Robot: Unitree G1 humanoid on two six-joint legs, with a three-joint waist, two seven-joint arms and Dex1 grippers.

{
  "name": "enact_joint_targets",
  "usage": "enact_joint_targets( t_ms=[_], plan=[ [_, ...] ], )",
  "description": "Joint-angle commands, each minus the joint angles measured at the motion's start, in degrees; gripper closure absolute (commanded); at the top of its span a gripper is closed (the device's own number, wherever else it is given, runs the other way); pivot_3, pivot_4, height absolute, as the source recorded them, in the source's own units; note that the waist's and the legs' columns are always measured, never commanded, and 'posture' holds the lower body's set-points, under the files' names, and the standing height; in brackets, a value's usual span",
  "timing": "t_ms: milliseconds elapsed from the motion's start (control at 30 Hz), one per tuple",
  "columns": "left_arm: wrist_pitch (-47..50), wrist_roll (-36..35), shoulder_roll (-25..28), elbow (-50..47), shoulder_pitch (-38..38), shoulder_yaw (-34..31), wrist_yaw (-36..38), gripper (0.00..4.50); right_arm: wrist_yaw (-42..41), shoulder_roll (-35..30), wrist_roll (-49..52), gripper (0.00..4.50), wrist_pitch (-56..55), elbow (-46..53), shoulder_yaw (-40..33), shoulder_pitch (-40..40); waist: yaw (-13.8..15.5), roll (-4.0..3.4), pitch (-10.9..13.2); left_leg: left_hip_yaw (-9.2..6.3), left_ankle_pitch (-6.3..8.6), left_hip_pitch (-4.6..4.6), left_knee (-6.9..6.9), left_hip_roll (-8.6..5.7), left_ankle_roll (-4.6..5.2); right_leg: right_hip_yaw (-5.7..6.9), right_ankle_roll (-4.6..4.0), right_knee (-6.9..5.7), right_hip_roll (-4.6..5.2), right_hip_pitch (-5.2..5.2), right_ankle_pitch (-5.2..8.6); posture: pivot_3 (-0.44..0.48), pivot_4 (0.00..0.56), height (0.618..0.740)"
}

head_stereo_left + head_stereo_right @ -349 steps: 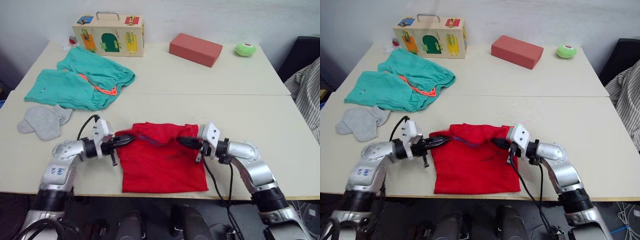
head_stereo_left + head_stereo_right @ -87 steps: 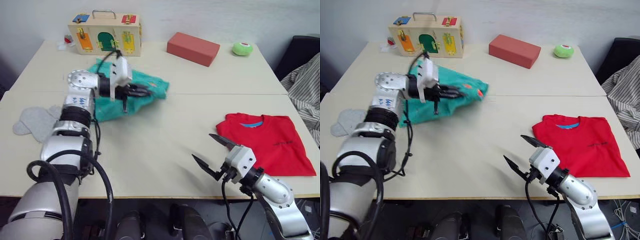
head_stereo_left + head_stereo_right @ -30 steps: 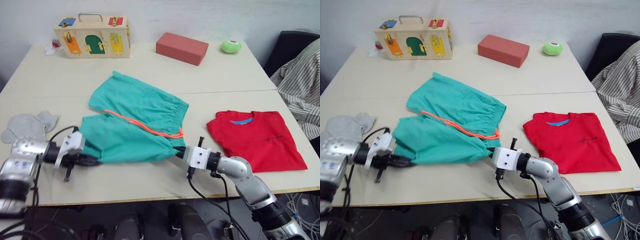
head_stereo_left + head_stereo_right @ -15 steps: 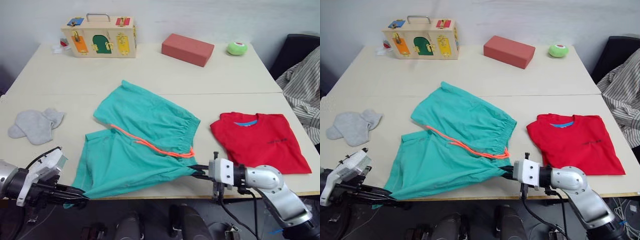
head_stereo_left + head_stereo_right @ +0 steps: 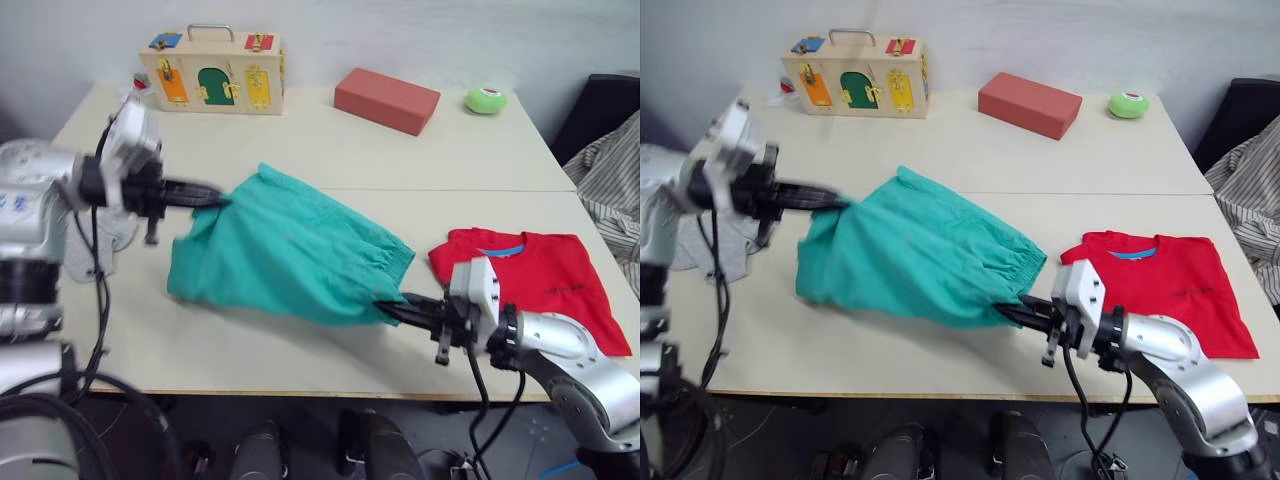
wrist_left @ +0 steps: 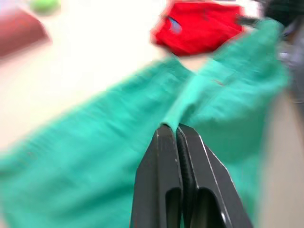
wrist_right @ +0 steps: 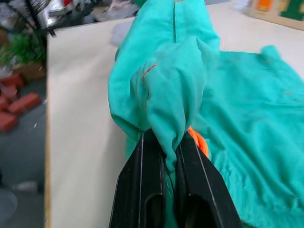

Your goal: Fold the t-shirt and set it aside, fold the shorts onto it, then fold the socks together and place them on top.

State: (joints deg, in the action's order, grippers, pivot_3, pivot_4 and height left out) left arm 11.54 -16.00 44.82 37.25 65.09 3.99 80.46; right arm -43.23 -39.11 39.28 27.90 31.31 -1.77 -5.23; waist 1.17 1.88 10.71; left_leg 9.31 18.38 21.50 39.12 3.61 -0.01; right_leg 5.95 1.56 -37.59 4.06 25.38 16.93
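The teal shorts [image 5: 290,250] are stretched between my two grippers, doubled over, with their lower part resting on the table [image 5: 300,340]. My left gripper [image 5: 215,195] is raised at the left and shut on one edge of the cloth [image 6: 199,90]. My right gripper [image 5: 392,310], raised toward the front, is shut on a bunched part by the orange drawstring [image 7: 197,140]. The red t-shirt [image 5: 535,285] lies folded at the right, blue label showing. The grey socks [image 5: 735,245] lie at the left, partly hidden behind my left arm.
At the back of the table stand a wooden latch box [image 5: 213,70], a salmon-red block [image 5: 390,98] and a small green round thing [image 5: 486,99]. Striped fabric [image 5: 612,165] hangs over a dark chair off the table's right side.
My left gripper has swung up from the front edge to the far left, carrying the shorts' edge and folding them over. The right gripper keeps its hold near the front.
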Motion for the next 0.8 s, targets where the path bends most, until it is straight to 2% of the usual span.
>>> enact_joint_targets(
  t_ms=[33, 133, 267, 500, 667, 800],
  plan=[
    [-15.08, 9.28, -4.45, 17.54, 10.16, 3.01, -6.5, 4.46, 6.29, 2.28, -1.41, 4.5, 3.78, -2.37, -0.49, -2.61, -0.32, 0.0, 0.0, 0.06, 0.03, 0.02, 0.0, -0.01, 0.05, -0.03, 0.02, 0.06, 0.01, 0.02, -0.01, 0.0, 0.15, 0.74],
    [-22.89, 15.5, -8.93, 28.47, 15.57, 5.27, -14.99, 4.46, 11.93, 6.05, -4.09, 4.5, 6.22, -6.91, 0.61, -6.41, -1.19, 0.05, 0.01, 0.19, 0.11, 0.05, -0.04, 0.03, 0.15, -0.01, 0.07, 0.16, 0.1, 0.07, -0.02, 0.0, 0.15, 0.74],
    [-26.47, 21.82, -13.32, 36.03, 18.24, 6.94, -26.94, 4.46, 17.42, 10.16, -10.52, 4.5, 5.63, -13.01, 2.14, -10.86, -1.57, 0.06, 0.07, 0.27, 0.11, 0.07, -0.07, 0.11, 0.15, 0.02, 0.09, 0.14, 0.25, 0.18, -0.02, 0.0, 0.15, 0.74],
    [-27.28, 27.17, -16.61, 39.56, 15.81, 6.44, -39.96, 4.46, 20.78, 14.76, -20.26, 4.5, 0.63, -22.39, 5.74, -15.63, -2.11, 0.09, 0.1, 0.34, 0.1, 0.05, -0.04, 0.17, 0.12, 0.0, 0.1, 0.01, 0.25, 0.23, -0.01, 0.0, 0.15, 0.74],
    [-29.28, 27.22, -18.42, 40.08, 13.08, 3.59, -47.3, 4.46, 22.36, 17.34, -23.43, 4.5, -1.36, -23.73, 5.64, -15.09, -2.33, 0.09, 0.1, 0.35, 0.06, 0.04, -0.01, 0.14, 0.16, -0.03, 0.11, -0.09, 0.35, 0.23, -0.02, 0.0, 0.15, 0.74],
    [-27.12, 26.95, -18.57, 40.41, 11.41, 1.53, -50.12, 4.46, 23.34, 20.26, -22.89, 4.5, -2.78, -23.71, 3.6, -14.77, -2.82, 0.1, 0.1, 0.36, 0.05, 0.03, -0.01, 0.13, 0.15, -0.01, 0.11, -0.12, 0.35, 0.23, -0.02, 0.0, 0.15, 0.74]
  ],
)
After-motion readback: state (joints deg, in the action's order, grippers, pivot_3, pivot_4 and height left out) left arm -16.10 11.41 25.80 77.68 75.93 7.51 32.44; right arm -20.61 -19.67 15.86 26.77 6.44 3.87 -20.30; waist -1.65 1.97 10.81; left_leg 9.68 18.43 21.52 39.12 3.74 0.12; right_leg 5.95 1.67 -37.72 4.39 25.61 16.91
